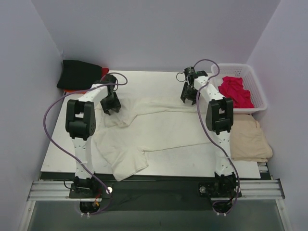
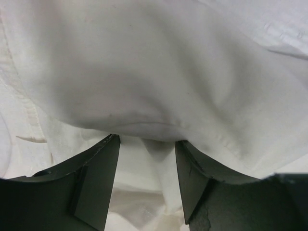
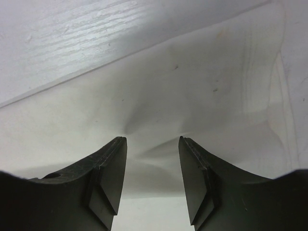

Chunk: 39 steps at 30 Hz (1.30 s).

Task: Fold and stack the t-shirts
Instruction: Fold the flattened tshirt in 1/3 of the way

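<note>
A large cream-white t-shirt [image 1: 159,127] lies spread and rumpled across the white table [image 1: 144,79]. My left gripper [image 1: 111,103] is open, low over the shirt's far left part. In the left wrist view [image 2: 147,138] a fold of the shirt [image 2: 159,72] drapes over its tips. My right gripper [image 1: 189,96] is open at the shirt's far right edge. In the right wrist view [image 3: 152,138] its tips rest on the cloth [image 3: 192,86], which puckers between them. A black shirt [image 1: 79,74] lies folded at the far left on an orange-red one [image 1: 104,71]. A crimson shirt [image 1: 236,91] lies in the basket.
A white lattice basket [image 1: 231,66] stands at the far right corner. A tan folded cloth pad [image 1: 248,139] lies on the right edge of the table. Walls close in at the left, back and right. Bare tabletop [image 3: 72,38] shows beyond the shirt's far edge.
</note>
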### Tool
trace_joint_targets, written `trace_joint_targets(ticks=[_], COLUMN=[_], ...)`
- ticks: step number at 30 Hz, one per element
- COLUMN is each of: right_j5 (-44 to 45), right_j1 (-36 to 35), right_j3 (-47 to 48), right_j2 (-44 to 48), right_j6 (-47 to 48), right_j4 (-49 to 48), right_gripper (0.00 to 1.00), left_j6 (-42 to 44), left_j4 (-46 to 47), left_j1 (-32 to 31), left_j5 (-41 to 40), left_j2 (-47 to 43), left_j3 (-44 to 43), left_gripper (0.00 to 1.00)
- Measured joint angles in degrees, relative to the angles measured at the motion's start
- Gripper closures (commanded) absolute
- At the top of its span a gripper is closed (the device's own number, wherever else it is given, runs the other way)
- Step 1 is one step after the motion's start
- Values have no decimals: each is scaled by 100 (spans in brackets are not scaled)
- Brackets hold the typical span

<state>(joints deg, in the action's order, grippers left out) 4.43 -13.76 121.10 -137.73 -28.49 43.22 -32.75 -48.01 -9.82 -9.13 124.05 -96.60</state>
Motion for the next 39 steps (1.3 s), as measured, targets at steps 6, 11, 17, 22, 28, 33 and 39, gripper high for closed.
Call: trace_joint_targets(ticks=[6, 11, 17, 22, 28, 33, 39], right_j5=[-87, -179, -243, -256, -295, -295, -107], right_j1=[153, 299, 568, 933, 1040, 1034, 916], right_j3=[149, 352, 863, 1106, 1215, 1215, 1215], right_j2=[-225, -323, -629, -717, -717, -713, -625], right_j6=[-120, -221, -304, -302, -280, -249, -105], right_j4=[98, 251, 426, 442, 459, 455, 417], right_gripper=[52, 52, 52, 52, 52, 53, 53], left_j6=[125, 306, 457, 527, 649, 745, 752], left_j4=[-509, -922, -1143, -1054, -278, -162, -153], left_j1=[-2, -42, -76, -57, 4, 55, 61], left_j5=[52, 210, 527, 654, 796, 798, 793], left_j2=[813, 1519, 2127, 2087, 1292, 824, 103], left_j3=[-1346, -2603, -3709, -3639, -2232, -1655, -1099], left_gripper=[39, 39, 39, 39, 37, 37, 35])
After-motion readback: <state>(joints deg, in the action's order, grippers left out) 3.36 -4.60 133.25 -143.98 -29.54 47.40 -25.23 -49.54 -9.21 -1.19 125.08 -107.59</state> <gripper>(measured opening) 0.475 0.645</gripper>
